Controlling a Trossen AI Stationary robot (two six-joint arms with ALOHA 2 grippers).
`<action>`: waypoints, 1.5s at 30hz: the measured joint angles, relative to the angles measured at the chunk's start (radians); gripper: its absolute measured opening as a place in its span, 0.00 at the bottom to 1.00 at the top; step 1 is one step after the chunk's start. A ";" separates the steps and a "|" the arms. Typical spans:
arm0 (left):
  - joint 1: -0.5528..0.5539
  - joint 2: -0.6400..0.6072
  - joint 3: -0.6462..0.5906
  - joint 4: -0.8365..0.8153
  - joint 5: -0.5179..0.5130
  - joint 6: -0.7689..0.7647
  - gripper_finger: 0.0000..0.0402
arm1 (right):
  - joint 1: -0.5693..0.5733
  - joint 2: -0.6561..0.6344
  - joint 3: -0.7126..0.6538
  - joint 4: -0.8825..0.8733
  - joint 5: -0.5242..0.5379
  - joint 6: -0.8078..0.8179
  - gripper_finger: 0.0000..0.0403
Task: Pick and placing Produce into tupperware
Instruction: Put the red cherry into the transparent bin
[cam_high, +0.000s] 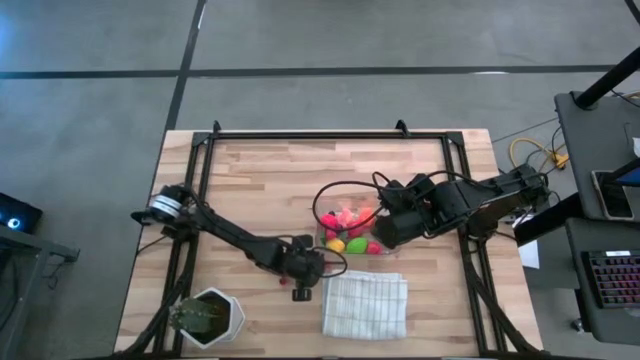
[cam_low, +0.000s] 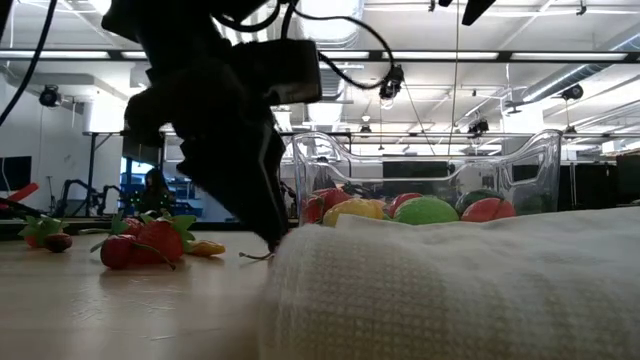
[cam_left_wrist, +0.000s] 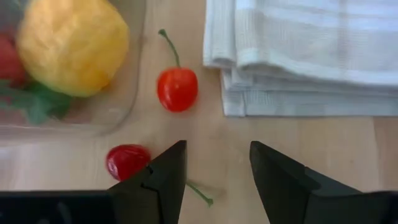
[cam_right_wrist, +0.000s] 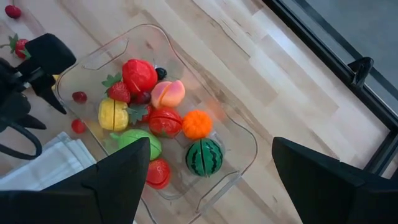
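The tupperware (cam_right_wrist: 239, 134) is a clear shallow container on the table, holding several toy fruits: a yellow lemon (cam_left_wrist: 73, 46), a striped watermelon (cam_right_wrist: 204, 157), an orange, a peach and red pieces. Two red cherries lie on the wood beside its corner. One cherry (cam_left_wrist: 177, 88) lies ahead of my left gripper (cam_left_wrist: 214, 168), which is open and low over the table. The other cherry (cam_left_wrist: 127, 160) lies just outside one finger, with its stem between the fingers. My right gripper (cam_right_wrist: 211, 168) is open above the tupperware (cam_high: 350, 235). A strawberry (cam_low: 150, 245) lies loose on the table.
A folded white cloth (cam_high: 365, 305) lies next to the tupperware's near side, right beside the cherries (cam_left_wrist: 305, 50). A potted green plant in a white hexagonal pot (cam_high: 210, 318) stands at the table's near left corner. A black frame (cam_high: 330, 133) runs around the table top.
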 joint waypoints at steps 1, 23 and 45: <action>0.000 -0.005 0.000 0.004 -0.002 0.000 0.40 | 0.000 0.000 0.000 0.000 0.000 0.000 0.82; 0.077 0.015 -0.002 0.154 -0.041 0.082 0.40 | 0.000 0.000 -0.001 -0.004 0.000 0.000 0.82; 0.042 0.028 -0.003 0.159 -0.056 0.082 0.40 | 0.000 0.000 -0.006 -0.033 0.000 0.007 0.82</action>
